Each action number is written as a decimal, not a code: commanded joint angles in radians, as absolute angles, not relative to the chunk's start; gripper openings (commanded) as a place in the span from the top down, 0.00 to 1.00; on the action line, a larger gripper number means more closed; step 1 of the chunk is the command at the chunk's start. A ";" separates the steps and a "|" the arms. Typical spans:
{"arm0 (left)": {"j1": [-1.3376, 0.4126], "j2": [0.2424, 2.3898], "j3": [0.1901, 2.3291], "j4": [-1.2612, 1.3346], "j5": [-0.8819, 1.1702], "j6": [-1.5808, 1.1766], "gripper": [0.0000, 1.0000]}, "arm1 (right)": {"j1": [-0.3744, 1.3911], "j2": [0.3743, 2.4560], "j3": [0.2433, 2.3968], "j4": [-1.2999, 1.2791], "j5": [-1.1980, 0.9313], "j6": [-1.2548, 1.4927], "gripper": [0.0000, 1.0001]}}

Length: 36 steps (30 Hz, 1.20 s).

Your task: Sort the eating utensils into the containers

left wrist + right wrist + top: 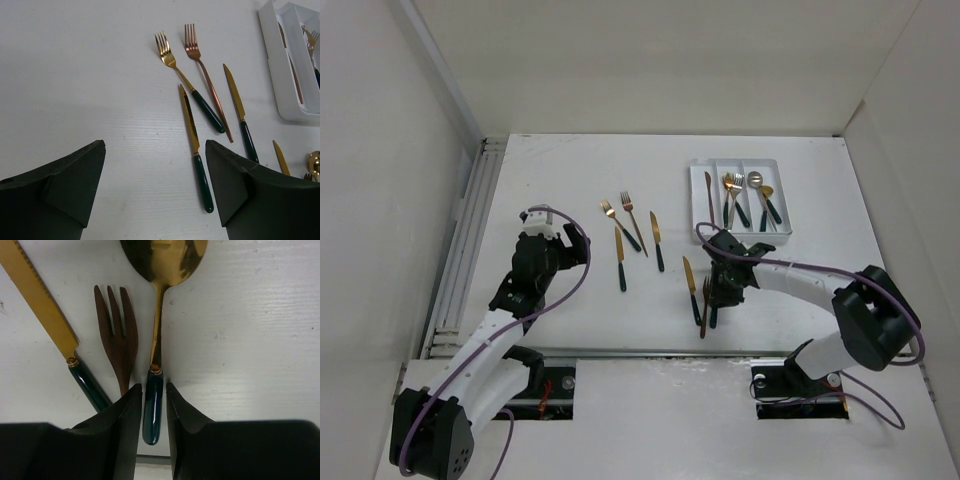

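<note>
The white tray [693, 200] stands at the back right, with a knife [709, 192] in its left compartment, forks [732, 195] in the middle and spoons [765, 200] on the right. My right gripper [154, 390] is part open around the dark green handle of a gold spoon [165, 255] lying on the table, beside a copper fork [117, 335] and a gold knife [40, 305]. My left gripper [155, 165] is open and empty over bare table. In front of it lie a gold fork [172, 62], a copper fork [197, 55] and two gold knives [189, 112] [235, 95].
White walls close in the table on the left, back and right. A ridged rail [470, 240] runs along the left edge. The tray's near corner [280, 65] shows in the left wrist view. Loose utensils lie between the two arms.
</note>
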<state>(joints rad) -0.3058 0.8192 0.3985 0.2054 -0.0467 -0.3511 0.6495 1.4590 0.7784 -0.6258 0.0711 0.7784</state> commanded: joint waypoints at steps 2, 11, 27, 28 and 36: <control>-0.302 0.796 0.387 0.265 -0.041 -0.365 0.22 | 0.657 1.459 0.767 -0.603 0.083 0.813 0.68; -0.302 0.796 0.387 0.265 -0.051 -0.365 0.22 | 0.666 1.519 0.787 -0.624 0.104 0.833 0.67; -0.302 0.778 0.377 0.256 -0.061 -0.374 0.22 | 0.675 1.525 0.805 -0.635 0.123 0.833 1.00; -0.302 0.778 0.377 0.256 -0.061 -0.374 0.22 | 0.684 1.525 0.816 -0.646 0.135 0.824 1.00; -0.302 0.778 0.377 0.256 -0.061 -0.374 0.22 | 0.695 1.485 0.894 -0.706 0.193 0.824 1.00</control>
<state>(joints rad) -0.3058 0.7956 0.3836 0.2195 -0.0544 -0.3653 0.6888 1.5112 0.8417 -0.6724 0.1356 0.8188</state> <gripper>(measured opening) 0.785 0.156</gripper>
